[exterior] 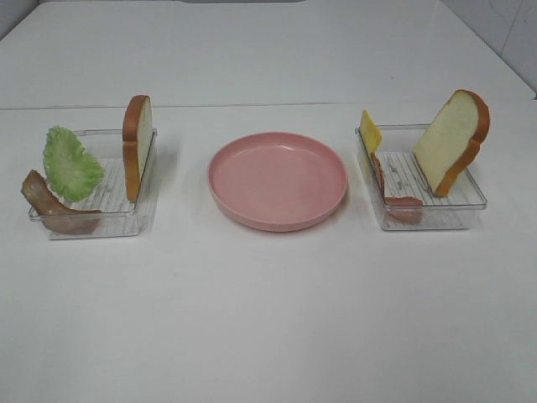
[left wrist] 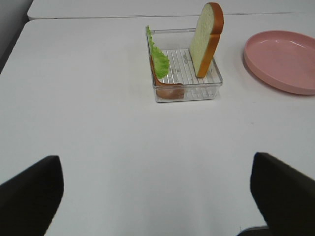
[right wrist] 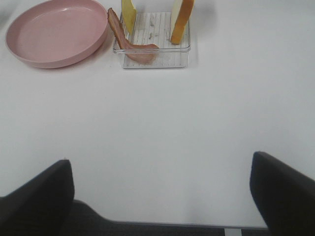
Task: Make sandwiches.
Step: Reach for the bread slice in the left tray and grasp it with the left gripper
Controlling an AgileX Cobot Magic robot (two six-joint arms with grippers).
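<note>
Your left jaws and right jaws are standing spread above the tabletop (exterior: 268,327). Beyond, the left tray (exterior: 126,223) is holding bacon (exterior: 50,206), lettuce (exterior: 71,164) and upright bread (exterior: 138,143). The right tray (exterior: 440,214) is holding ham (exterior: 404,210), cheese (exterior: 369,132) and leaning bread (exterior: 449,138), with the plate (exterior: 277,178) between.

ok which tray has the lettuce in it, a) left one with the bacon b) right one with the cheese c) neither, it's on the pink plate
a, the lettuce leans in the left tray beside the bacon strip and an upright bread slice.
</note>
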